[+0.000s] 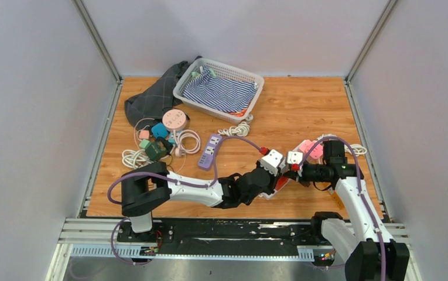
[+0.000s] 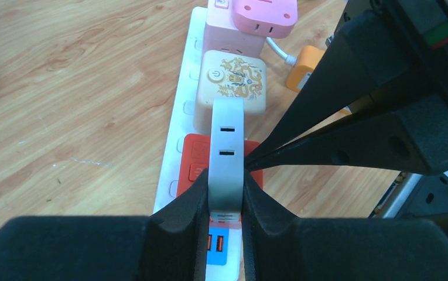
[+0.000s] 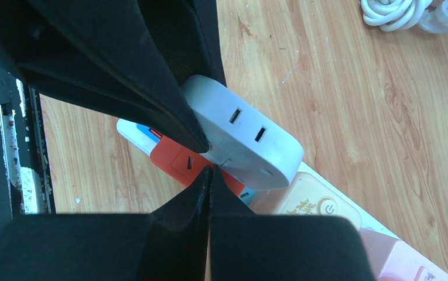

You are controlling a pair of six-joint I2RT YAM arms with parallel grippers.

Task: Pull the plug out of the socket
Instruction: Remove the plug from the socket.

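My left gripper (image 2: pixel 226 196) is clamped on the grey plug adapter (image 2: pixel 227 140), which sits over the orange adapter (image 2: pixel 191 161) at the white power strip's (image 2: pixel 174 129) end. My right gripper (image 3: pixel 207 171), fingers together, has its tips against that orange block. I'd call this the extraction step. Next I pull straight away from the strip while bracing it.

grey plug (image 2: pixel 227 153) base hidden between left tool (image 2: pixel 226 190) fingers, pink adapter (image 2: pixel 265 14) cut by top edge

Grey plug (image 2: pixel 227 158) at one end of a white power strip (image 2: pixel 183 76)

The plug is a narrow, rounded grey block with slots in its top face, standing up from the long strip, which lies flat; whether its pins are seated cannot be told.
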